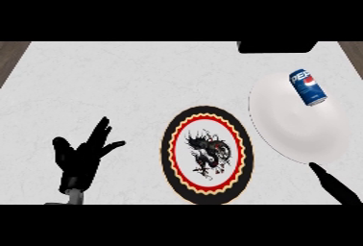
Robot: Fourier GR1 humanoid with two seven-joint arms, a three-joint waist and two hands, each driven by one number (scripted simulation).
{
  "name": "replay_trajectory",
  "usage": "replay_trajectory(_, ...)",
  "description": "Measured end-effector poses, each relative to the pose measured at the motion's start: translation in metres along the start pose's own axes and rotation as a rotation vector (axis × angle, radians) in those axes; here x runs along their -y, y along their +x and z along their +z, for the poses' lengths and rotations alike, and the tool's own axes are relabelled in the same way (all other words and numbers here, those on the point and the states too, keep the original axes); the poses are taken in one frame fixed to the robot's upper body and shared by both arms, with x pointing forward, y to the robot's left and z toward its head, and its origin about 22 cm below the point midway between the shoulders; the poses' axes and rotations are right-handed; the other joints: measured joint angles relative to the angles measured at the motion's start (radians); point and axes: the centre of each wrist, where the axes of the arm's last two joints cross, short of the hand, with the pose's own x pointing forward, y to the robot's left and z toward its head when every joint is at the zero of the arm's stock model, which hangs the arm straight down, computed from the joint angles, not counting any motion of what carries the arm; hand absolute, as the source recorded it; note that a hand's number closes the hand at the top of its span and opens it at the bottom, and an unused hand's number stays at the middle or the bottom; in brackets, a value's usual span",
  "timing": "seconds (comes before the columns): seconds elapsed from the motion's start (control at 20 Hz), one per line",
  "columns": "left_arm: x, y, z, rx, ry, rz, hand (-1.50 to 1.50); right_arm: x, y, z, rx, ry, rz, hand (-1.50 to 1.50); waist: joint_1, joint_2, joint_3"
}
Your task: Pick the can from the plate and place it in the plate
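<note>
While on the white plate [284, 125], the can [307, 87] lies well apart from the right robot hand [333, 185].

Left robot hand [79, 156] open, fingers spread upward.

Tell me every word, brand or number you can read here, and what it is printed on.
"PEPSI", only partly legible, in white letters on the blue can, which lies on the white plate.
The red, white and blue round logo sits below the lettering on the same can; it is a sign, not text.
The dark plate bears a dragon-like picture and a patterned ring, no words.
Nothing else readable.
</note>
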Motion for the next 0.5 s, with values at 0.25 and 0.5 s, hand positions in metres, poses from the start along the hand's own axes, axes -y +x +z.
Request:
replay_trajectory(0.25,0.002,0.003,0.001,-0.001,-0.004,-0.001,0.0,0.02,-0.001,0.037,-0.01,0.032,0.05,-1.5,0.003,0.002,0.0)
replay_trajectory(0.5,0.001,0.005,-0.004,-0.005,-0.001,-0.009,0.0,0.021,0.001,0.067,-0.024,0.048,0.08,-1.5,0.005,0.002,0.0)
